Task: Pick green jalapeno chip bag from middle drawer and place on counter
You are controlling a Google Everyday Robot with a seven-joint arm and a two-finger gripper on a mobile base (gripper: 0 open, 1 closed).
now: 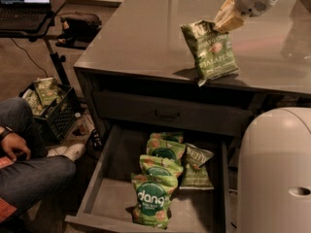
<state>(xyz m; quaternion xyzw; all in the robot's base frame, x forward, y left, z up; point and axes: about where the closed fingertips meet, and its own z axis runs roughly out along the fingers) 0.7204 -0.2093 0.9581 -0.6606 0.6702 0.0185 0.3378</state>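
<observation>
The green jalapeno chip bag (212, 50) hangs upright with its bottom edge touching the grey counter (141, 38) near the front edge. My gripper (224, 22) is shut on the bag's top right corner, coming in from the upper right. The middle drawer (112, 193) is pulled open below, with several brighter green "dang" bags (154, 198) and another chip bag (195, 169) lying in it.
The closed drawer front with a metal pull (167, 114) sits above the open drawer. My white base (274, 174) fills the lower right. A seated person's legs (29, 169) are at the left, with a crate of bags (46, 103) and a laptop stand (26, 8).
</observation>
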